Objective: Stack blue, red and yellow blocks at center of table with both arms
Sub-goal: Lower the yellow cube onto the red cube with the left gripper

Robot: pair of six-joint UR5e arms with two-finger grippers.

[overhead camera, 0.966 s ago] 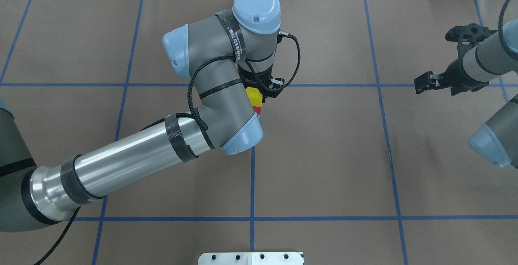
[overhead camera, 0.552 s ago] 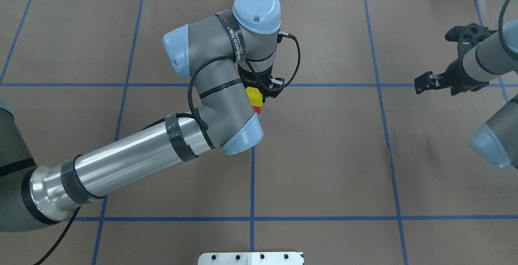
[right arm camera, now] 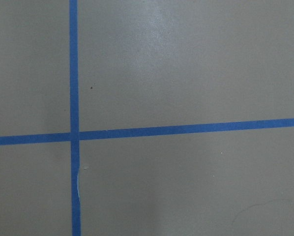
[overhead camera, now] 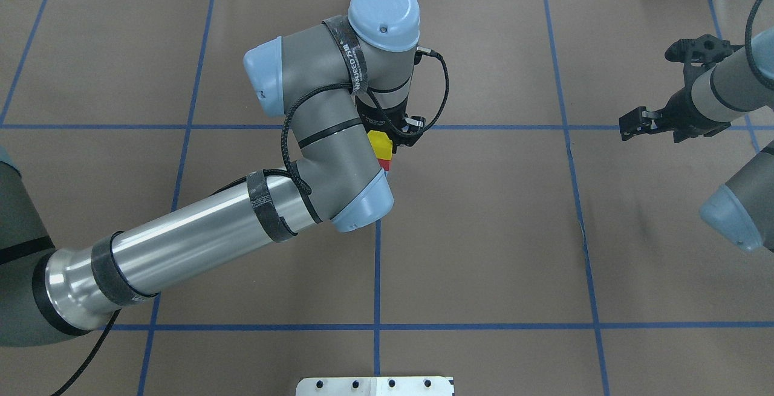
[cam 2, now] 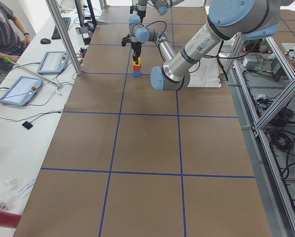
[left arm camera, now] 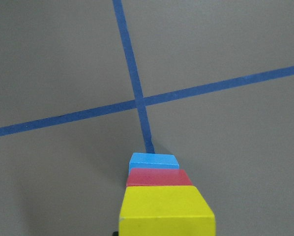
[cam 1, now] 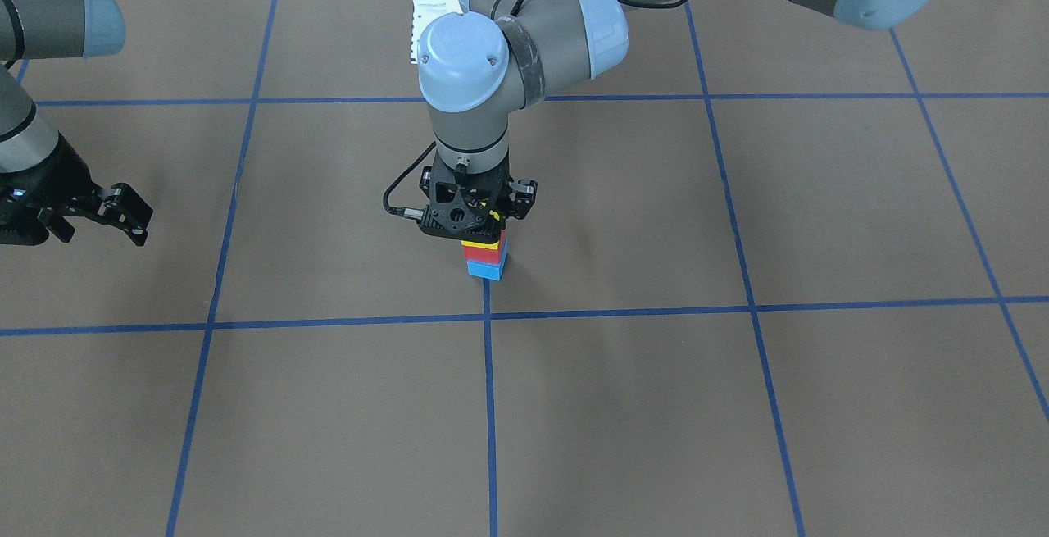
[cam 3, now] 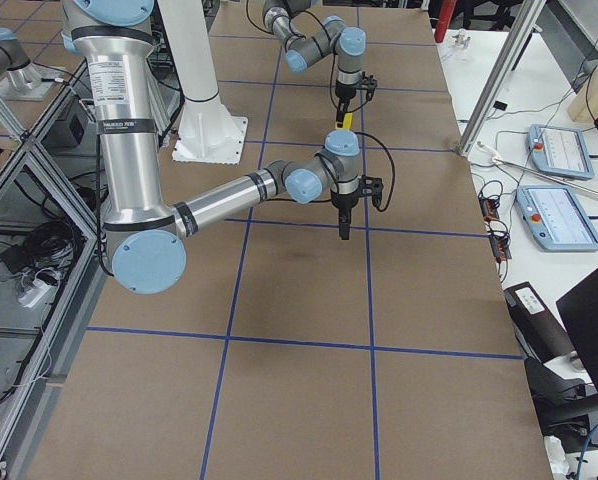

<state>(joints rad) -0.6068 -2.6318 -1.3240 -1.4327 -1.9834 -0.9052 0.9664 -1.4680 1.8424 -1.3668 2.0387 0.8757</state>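
Note:
A stack stands at the table's centre crossing: blue block (cam 1: 485, 269) at the bottom, red block (cam 1: 479, 253) in the middle, yellow block (overhead camera: 379, 142) on top. The stack also shows in the left wrist view, with the yellow block (left arm camera: 164, 209) nearest the camera. My left gripper (cam 1: 474, 221) points straight down over the stack, its fingers either side of the yellow block and shut on it. My right gripper (overhead camera: 632, 124) hangs open and empty far off to the right side of the table.
The brown table cover (overhead camera: 484, 233) carries a grid of blue tape lines (overhead camera: 377, 275). The left arm's wrist (overhead camera: 338, 160) hangs over the stack's near side. A white base plate (overhead camera: 375, 386) sits at the near edge.

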